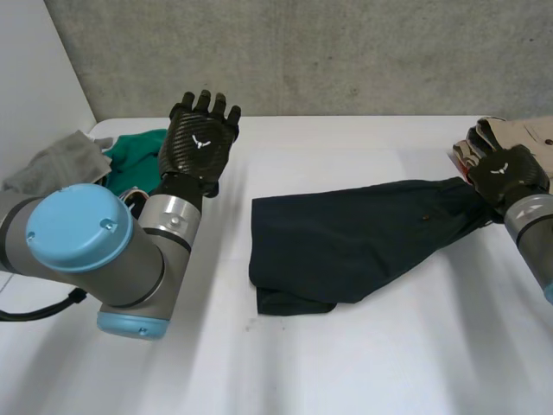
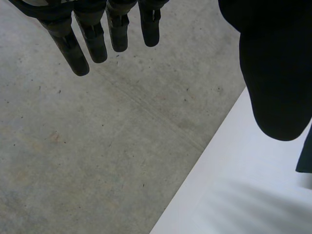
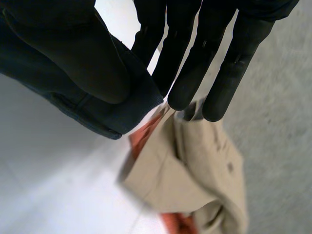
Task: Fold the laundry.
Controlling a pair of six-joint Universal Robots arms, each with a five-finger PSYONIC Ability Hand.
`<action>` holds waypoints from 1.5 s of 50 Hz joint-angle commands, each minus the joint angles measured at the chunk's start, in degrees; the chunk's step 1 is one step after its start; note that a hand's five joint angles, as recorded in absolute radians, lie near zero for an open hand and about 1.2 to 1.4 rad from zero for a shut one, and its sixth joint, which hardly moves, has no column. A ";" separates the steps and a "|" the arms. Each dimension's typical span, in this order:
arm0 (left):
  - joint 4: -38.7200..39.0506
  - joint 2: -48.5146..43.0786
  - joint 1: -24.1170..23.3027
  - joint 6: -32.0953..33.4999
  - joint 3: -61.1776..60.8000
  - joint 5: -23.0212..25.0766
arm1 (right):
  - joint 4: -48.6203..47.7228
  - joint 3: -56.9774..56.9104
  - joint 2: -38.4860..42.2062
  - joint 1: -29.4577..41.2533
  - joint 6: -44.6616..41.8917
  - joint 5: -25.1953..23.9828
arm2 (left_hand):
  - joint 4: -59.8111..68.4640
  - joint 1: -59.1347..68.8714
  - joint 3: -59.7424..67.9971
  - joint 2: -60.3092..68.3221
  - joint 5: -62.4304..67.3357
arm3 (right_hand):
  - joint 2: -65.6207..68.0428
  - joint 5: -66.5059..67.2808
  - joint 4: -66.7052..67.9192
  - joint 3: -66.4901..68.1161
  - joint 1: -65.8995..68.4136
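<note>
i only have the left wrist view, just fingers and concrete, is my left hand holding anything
observer: no, the left hand is open and raised, holding nothing.
operator: where's the laundry then
observer: a navy garment lies on the white table, between the two arms.
operator: does the right hand have it
observer: yes, the right hand pinches one end of it between thumb and straight fingers.
operator: anything else out there
observer: a beige garment lies just past the right hand's fingertips, and a green cloth and a grey cloth lie by the left arm.
</note>
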 commanded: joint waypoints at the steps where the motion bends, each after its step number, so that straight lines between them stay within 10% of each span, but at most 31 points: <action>1: -0.02 2.25 -0.07 -2.89 -2.13 -0.13 | -7.23 -0.29 0.79 12.71 -3.86 -6.36 | -1.63 -1.02 -2.11 -1.76 -2.72 | 12.85 13.40 11.44 11.95 19.42; 12: 0.07 4.27 -0.42 -5.53 -3.89 -0.14 | -17.09 4.73 8.08 25.74 -4.12 -34.32 | -1.59 -0.98 -2.07 -1.71 -2.67 | 12.85 13.40 11.44 11.95 19.42; 14: 0.07 4.27 -0.42 -5.70 -3.28 -0.22 | -17.00 4.03 8.35 26.18 -3.86 -33.89 | -1.59 -0.98 -2.07 -1.71 -2.67 | 5.91 6.46 4.51 5.02 12.48; 15: 0.07 4.27 -0.50 -5.79 -3.01 -0.22 | -16.74 3.41 8.00 26.26 -3.08 -32.50 | -1.59 -0.98 -2.07 -1.71 -2.67 | -23.30 -22.75 -24.70 -24.20 -16.73; 18: -0.02 4.19 -0.77 -6.49 -1.96 -0.22 | -16.30 3.14 7.73 26.35 0.43 -29.15 | -1.25 -0.64 -1.73 -1.38 -2.34 | -49.29 -48.74 -50.69 -50.19 -42.72; 31: -6.25 -1.34 -6.12 -14.31 8.32 0.13 | -9.56 2.36 -7.12 10.47 54.40 -24.31 | -0.41 0.20 -0.89 -0.54 -1.50 | -57.15 -56.60 -58.56 -58.05 -50.58; 42: -25.76 -17.87 -9.21 -22.76 24.49 0.13 | 14.18 -14.76 8.76 7.28 40.82 -21.94 | 0.43 1.04 -0.05 0.30 -0.66 | -57.15 -56.60 -58.56 -58.05 -50.58; 57: -42.73 -21.39 -5.87 -22.49 27.14 0.48 | 18.59 -22.96 23.99 11.06 29.10 -20.97 | 6.15 6.76 5.67 6.02 5.06 | -57.15 -56.60 -58.56 -58.05 -50.58; 75: -37.65 -2.00 -5.25 -23.98 23.46 6.43 | 7.45 -9.44 4.05 12.82 21.10 -8.85 | -0.07 0.54 -0.55 -0.20 -1.16 | -57.15 -56.60 -58.56 -58.05 -50.58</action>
